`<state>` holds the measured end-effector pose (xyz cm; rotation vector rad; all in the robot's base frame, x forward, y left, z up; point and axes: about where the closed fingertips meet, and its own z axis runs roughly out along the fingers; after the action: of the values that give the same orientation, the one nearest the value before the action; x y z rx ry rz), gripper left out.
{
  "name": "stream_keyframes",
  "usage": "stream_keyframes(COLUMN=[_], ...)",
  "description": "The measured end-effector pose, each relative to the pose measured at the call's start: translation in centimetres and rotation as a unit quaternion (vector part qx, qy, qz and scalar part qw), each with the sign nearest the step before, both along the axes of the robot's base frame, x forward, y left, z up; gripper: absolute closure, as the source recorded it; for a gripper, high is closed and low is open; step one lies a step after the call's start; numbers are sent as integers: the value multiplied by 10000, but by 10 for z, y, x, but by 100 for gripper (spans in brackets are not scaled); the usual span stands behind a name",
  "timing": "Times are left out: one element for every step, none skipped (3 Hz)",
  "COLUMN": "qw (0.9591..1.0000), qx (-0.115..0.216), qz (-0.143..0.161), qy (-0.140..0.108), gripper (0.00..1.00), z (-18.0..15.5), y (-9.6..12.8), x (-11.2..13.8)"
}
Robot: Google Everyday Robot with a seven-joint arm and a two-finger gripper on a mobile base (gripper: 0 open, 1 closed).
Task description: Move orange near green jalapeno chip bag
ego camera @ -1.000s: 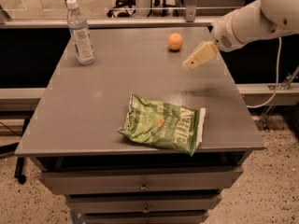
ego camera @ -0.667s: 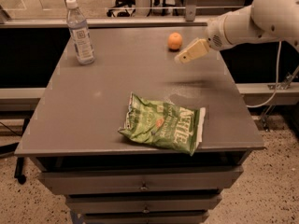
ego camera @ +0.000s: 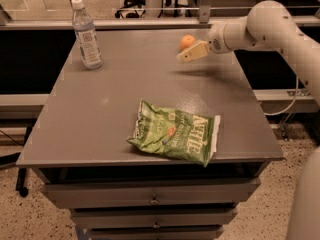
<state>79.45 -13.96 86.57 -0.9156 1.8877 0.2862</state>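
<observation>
The orange [ego camera: 187, 42] is a small round fruit resting at the back right of the grey table [ego camera: 120, 94]. The green jalapeno chip bag [ego camera: 174, 133] lies flat near the table's front edge, its white end strip to the right. My gripper [ego camera: 186, 55] hangs on the white arm that reaches in from the right. It hovers above the table, just in front of and slightly below the orange in the picture, far from the bag. Nothing shows in the gripper.
A clear plastic water bottle [ego camera: 86, 34] with a white cap stands at the back left of the table. Drawers [ego camera: 150, 199] run below the front edge. A rail and glass lie behind the table.
My gripper has moved left and toward the back of the table, closing in on the orange. The orange, bag and bottle have not moved.
</observation>
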Motion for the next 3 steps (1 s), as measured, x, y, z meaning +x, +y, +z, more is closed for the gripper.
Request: stream_keyframes(qw=[9998,9988,9978], qx=[186,438,602], qz=[-98,-197,-285], qy=[53,102,55], gripper=[0,17,40], z=[-17,-30,-31], y=[3,4,0], x=[25,41,50])
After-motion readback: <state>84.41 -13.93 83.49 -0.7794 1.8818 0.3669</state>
